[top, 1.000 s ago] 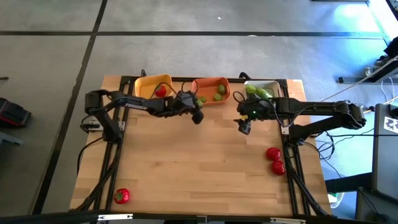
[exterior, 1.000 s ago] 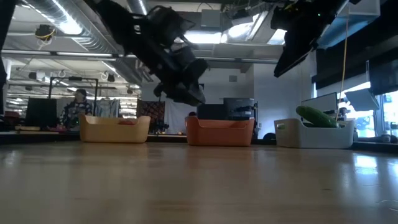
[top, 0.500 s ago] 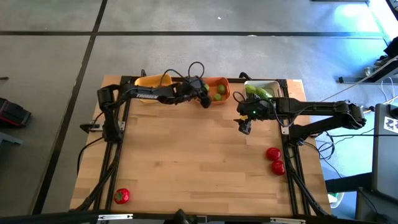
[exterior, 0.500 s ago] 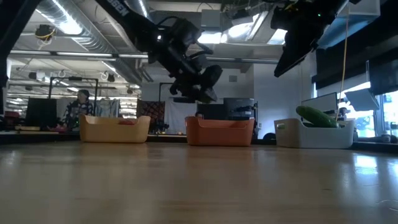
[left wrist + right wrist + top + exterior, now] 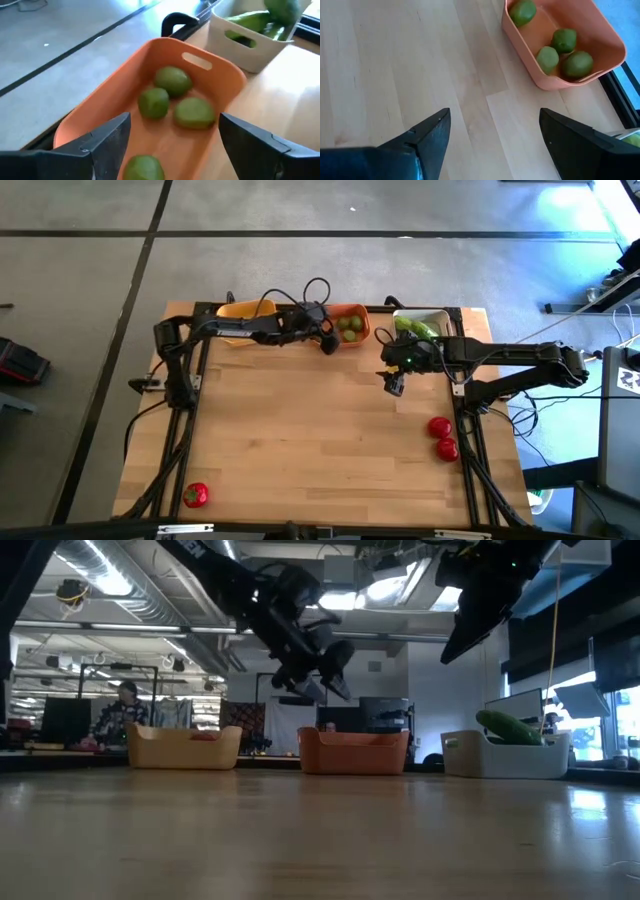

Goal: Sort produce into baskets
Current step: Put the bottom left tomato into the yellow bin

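A tomato (image 5: 196, 495) lies at the table's near left corner. The left gripper (image 5: 326, 340), fingers apart and empty, hangs over the orange basket (image 5: 340, 315) holding four limes (image 5: 174, 81). The right gripper (image 5: 392, 383) hovers apart, empty, beside the white basket (image 5: 437, 317) of cucumbers (image 5: 414, 327); two tomatoes (image 5: 442, 437) lie near the right edge.

Both arms are dark, jointed and matte black. A thin black cable loops above the left arm (image 5: 240, 330). The right arm (image 5: 500, 358) shows small green lights near its end effector (image 5: 393, 387), whose fingers (image 5: 422, 140) are broad, dark wedges.
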Tool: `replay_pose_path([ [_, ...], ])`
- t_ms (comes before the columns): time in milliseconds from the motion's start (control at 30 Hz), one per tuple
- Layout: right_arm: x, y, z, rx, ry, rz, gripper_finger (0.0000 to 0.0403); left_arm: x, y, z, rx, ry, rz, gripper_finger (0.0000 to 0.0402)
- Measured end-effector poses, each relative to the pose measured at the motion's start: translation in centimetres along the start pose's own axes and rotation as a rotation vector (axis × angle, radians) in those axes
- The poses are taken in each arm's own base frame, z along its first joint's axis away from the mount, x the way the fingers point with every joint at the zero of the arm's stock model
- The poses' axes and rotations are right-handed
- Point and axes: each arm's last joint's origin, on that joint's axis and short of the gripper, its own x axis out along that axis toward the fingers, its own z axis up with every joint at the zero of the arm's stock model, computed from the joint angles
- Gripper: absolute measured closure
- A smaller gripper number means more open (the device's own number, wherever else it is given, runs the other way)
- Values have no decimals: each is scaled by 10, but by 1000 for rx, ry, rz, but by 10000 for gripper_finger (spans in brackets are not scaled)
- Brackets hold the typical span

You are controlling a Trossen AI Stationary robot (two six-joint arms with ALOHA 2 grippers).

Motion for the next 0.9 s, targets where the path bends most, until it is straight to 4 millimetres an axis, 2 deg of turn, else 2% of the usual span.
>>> replay_pose_path([
  [100,0,0,0,-1,4,0,111,-17,-8,6,21,-8,-25,105],
  [300,0,0,0,-8,-1,2,111,-62,-29,19,81,-41,-101,115],
  [433,0,0,0,-8,1,3,111,-94,-44,20,134,-27,-155,117],
  [700,0,0,0,-31,1,11,111,-149,-73,4,270,58,-263,117],
  [900,0,0,0,-31,0,11,111,-176,-94,-12,348,106,-340,116],
])
